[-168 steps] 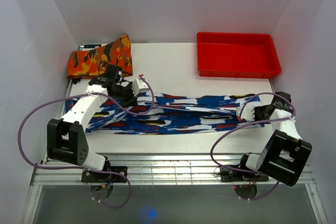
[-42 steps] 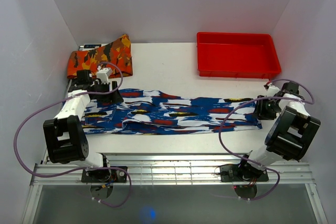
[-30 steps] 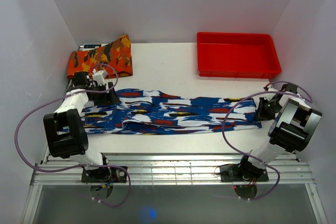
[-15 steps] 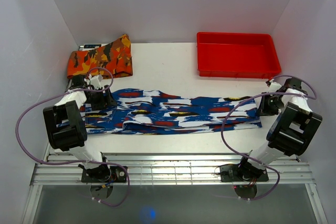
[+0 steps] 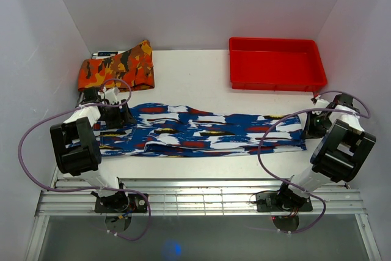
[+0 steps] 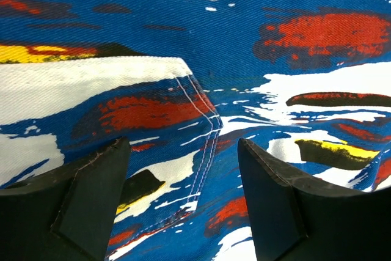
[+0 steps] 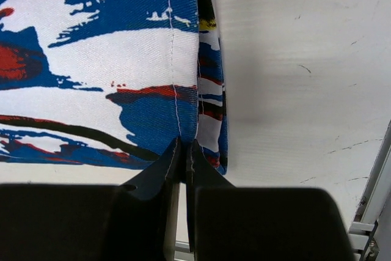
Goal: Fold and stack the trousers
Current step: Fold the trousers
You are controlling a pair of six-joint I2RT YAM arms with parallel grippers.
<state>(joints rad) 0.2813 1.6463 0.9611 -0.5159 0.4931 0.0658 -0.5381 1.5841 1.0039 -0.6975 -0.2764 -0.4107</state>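
Top external: trousers (image 5: 201, 131) lie flat on the white tabletop (image 5: 189, 77), stretched out lengthwise. They sit on the near side of the red tray (image 5: 276, 84), apart from it. Their right end is just nearer than the tray's right front corner, and the rest runs well to the left of the tray.

Folded orange camouflage garment (image 5: 116, 68) is well left of the tray, by the same far edge of the tabletop.

Left gripper (image 5: 119, 114) is far left of the tray, over the trousers' left end. Right gripper (image 5: 311, 128) is on the near side of the tray's right front corner, at the trousers' right end.

Left wrist: jaws wide. Both black fingers (image 6: 79, 200) are low over the blue, white and red print, nothing held. A stitched pocket corner (image 6: 204, 132) lies in the gap between them. Can't tell whether the tips touch the cloth.

Right wrist: jaws closed tight, pinching the trousers at the hem. The hem's stitch line runs straight into the slit between the tips, with bare tabletop just beside the hem.
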